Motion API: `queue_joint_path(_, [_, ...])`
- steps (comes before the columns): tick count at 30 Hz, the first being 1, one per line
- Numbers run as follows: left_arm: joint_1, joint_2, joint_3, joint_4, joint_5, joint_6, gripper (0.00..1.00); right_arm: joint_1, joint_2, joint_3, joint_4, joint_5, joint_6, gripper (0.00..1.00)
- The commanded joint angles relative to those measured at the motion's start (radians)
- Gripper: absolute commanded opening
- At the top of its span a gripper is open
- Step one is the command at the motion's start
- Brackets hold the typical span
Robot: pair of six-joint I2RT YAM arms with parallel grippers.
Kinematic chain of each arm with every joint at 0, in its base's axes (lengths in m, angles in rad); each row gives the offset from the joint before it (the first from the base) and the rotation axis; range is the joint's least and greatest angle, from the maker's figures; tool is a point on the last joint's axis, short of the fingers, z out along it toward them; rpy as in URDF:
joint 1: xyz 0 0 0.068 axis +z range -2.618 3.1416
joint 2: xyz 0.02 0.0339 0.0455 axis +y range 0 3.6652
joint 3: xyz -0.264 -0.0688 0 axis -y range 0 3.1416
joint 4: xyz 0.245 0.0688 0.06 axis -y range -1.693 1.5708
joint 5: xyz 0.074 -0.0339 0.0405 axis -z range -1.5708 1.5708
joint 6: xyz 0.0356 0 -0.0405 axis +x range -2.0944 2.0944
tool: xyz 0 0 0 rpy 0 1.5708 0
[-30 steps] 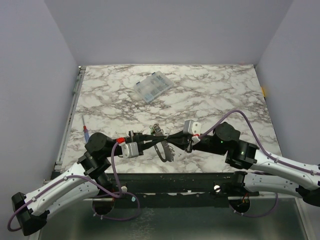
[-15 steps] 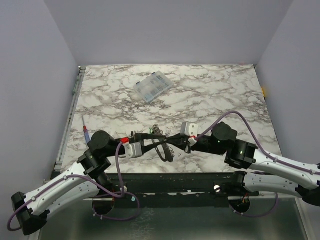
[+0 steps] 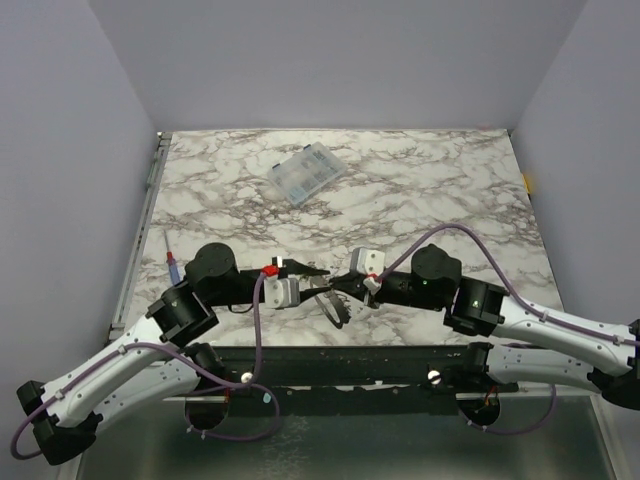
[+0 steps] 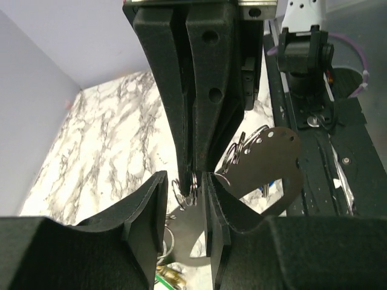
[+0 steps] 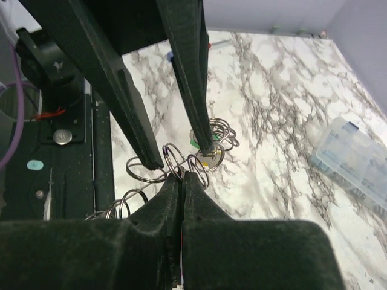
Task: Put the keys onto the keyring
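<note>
Top view: both arms reach low over the white marble table (image 3: 420, 190), tips meeting near its front edge. Left wrist: the left gripper (image 4: 186, 181) — clamped before — stands parted around the thin silvery wire keyring (image 4: 188, 188). Right wrist: the right gripper (image 5: 181, 178) pinches that ring, with small green- and yellow-headed keys (image 5: 204, 161) just beyond.

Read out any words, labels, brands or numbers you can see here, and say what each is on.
None can be read.
Teal sticker on the black mounting plate: too small and blurred to read.
Clear compartment box: no legible label.
</note>
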Motion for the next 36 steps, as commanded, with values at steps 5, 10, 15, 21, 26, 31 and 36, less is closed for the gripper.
queue_joint_path(5, [-0.001,0.060,0.154,-0.303,-0.046,0.092,0.39,0.007,0.031,0.053,-0.101,0.106,-0.054,0.01])
queue_joint_path(10, [-0.001,0.102,0.213,-0.400,-0.065,0.113,0.36,0.008,0.059,0.072,-0.144,0.141,-0.066,0.01])
queue_joint_path(15, [-0.001,0.149,0.216,-0.421,-0.058,0.138,0.30,0.007,0.060,0.072,-0.139,0.135,-0.067,0.01])
queue_joint_path(21, [-0.001,0.194,0.214,-0.406,-0.049,0.162,0.29,0.007,0.059,0.077,-0.142,0.127,-0.066,0.01])
queue_joint_path(26, [-0.001,0.207,0.211,-0.377,-0.049,0.169,0.29,0.007,0.061,0.075,-0.141,0.121,-0.069,0.01])
queue_joint_path(31, [-0.001,0.223,0.208,-0.356,-0.054,0.172,0.26,0.007,0.063,0.074,-0.139,0.113,-0.069,0.01])
queue_joint_path(36, [-0.002,0.248,0.199,-0.329,-0.053,0.180,0.18,0.008,0.066,0.070,-0.133,0.108,-0.071,0.01])
